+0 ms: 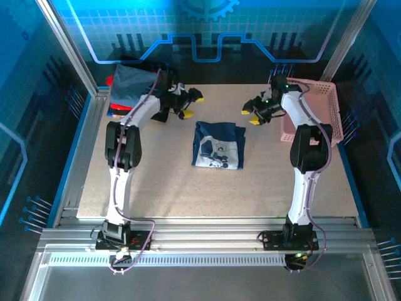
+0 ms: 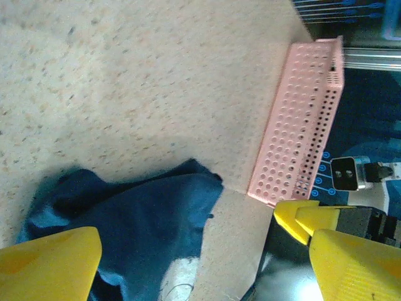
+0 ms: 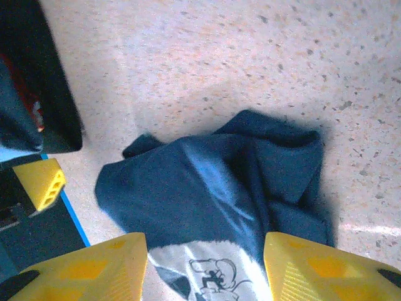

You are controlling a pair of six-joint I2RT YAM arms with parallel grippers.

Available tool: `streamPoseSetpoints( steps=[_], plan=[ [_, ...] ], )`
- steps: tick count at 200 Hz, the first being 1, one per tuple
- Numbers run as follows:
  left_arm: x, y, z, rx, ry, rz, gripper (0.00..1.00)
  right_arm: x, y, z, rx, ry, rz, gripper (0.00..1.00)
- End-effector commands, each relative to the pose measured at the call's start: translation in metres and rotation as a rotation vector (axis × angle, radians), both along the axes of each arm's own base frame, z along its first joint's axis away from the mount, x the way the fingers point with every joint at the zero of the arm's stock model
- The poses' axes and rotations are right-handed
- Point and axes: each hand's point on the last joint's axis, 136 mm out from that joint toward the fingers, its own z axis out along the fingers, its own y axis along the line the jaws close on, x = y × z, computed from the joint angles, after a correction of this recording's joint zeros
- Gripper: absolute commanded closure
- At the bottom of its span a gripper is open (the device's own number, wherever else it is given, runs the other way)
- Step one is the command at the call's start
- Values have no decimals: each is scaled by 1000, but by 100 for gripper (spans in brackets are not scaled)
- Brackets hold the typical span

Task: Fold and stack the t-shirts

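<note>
Well, both of my arms reached over the far half of the worktop (image 1: 156,182), 1 on each side of the navy t-shirt (image 1: 218,145). That shirt lay flat near the middle of the worktop, folded into a rough rectangle, its white printed graphic (image 1: 216,157) facing up on the near part. Neither gripper touched it. My left gripper (image 1: 192,105) hung just left of the shirt's far edge, its 2 yellow fingers (image 2: 50,266) spread wide with nothing held between them. My right gripper (image 1: 250,115) hung just right of that far edge, its jaws also parted and empty. Through its wrist camera the shirt's far folds looked rumpled. At the far left corner sat the stack of folded t-shirts (image 1: 130,84), slate-blue on top, with a red t-shirt (image 1: 111,81) peeking out at its left side and my left arm crossing in front. The pink basket (image 1: 316,103) stood at the far right edge, behind my right arm.
</note>
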Motion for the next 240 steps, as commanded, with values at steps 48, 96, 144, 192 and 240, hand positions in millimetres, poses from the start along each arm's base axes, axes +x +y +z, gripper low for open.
streamPoseSetpoints(
  steps=[48, 96, 144, 192, 240],
  plan=[
    [-113, 10, 1, 121, 4, -209, 11, -99, 41, 34, -157, -229, 226, 27],
    [-145, 3, -62, 123, 108, -198, 24, -89, 82, -22, -77, -114, 233, 60],
    [-137, -1, -105, 144, 129, -155, 18, -85, 74, -93, -224, 88, 186, 73],
    [-132, -15, -135, 185, 131, -174, 15, -98, 53, -134, -298, 209, 128, 71],
    [-127, -38, -143, 192, 116, -189, 17, -90, 65, -112, -221, 140, 133, 57]
  ],
)
